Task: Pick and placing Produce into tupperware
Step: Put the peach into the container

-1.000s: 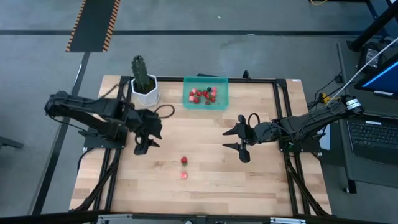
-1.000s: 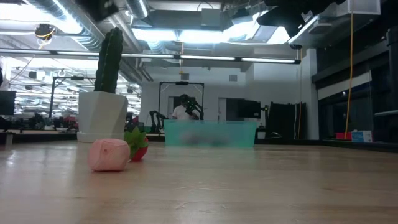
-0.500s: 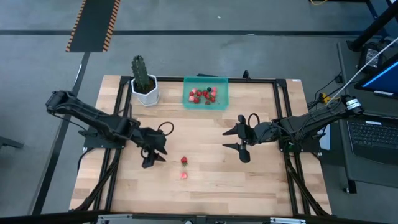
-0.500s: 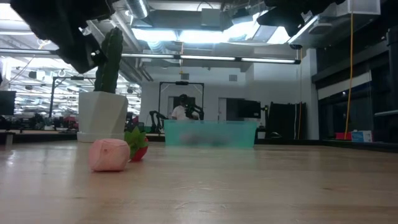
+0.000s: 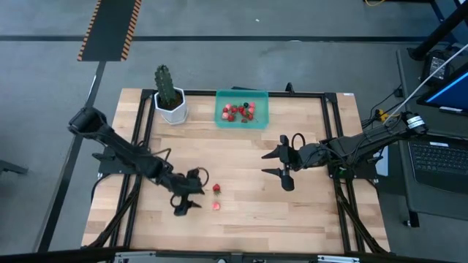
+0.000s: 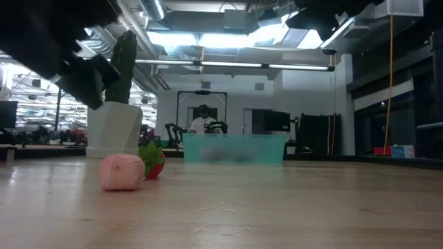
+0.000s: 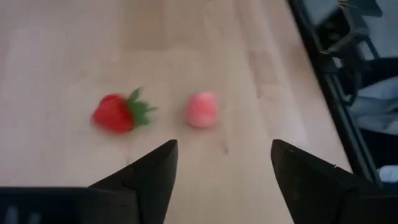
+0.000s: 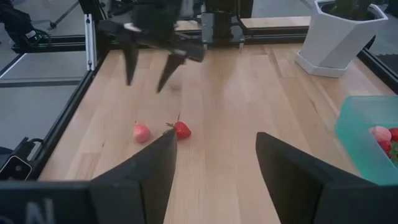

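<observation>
High view: left gripper has been advanced toward 5 o'clock, held open and empty beside the red strawberry and pink strawberry; right gripper is kept open, unmoved.

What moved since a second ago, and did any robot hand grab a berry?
The left gripper moved away from the cactus pot toward the table's front, and now hangs open beside the red strawberry and the pink berry. It has grabbed nothing. Both berries lie where they were. The right gripper stayed open in the same place, and the tupperware with its berries did not move.
</observation>
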You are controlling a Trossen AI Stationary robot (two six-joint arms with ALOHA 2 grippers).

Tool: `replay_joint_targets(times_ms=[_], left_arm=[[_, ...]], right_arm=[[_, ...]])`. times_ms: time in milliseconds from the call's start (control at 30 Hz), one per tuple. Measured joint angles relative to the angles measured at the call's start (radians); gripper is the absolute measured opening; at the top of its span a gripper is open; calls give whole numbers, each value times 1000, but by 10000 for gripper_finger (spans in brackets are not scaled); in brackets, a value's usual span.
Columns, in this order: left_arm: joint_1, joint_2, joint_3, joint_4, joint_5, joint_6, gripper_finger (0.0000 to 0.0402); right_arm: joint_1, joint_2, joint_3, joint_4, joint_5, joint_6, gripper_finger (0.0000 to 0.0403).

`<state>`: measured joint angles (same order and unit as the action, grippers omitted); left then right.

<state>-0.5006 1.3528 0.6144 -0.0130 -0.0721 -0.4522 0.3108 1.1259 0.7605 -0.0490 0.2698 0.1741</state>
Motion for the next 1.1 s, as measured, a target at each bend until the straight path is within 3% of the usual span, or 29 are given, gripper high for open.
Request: replay_joint_targets(times_ms=[333, 500, 900, 1100], left_arm=[[-88, 213, 0, 182, -234, 44, 250], [-90, 306, 0, 299, -214, 51, 253], [-90, 453, 90, 312, -241, 112, 252], [-88, 469, 116, 308, -255, 120, 252]], right_arm=[[0, 0, 0, 0, 0, -1, 222], [0, 0, 0, -1, 0, -2, 222], [0, 0, 0, -2, 0, -25, 222], [0, 0, 0, -2, 0, -23, 222]])
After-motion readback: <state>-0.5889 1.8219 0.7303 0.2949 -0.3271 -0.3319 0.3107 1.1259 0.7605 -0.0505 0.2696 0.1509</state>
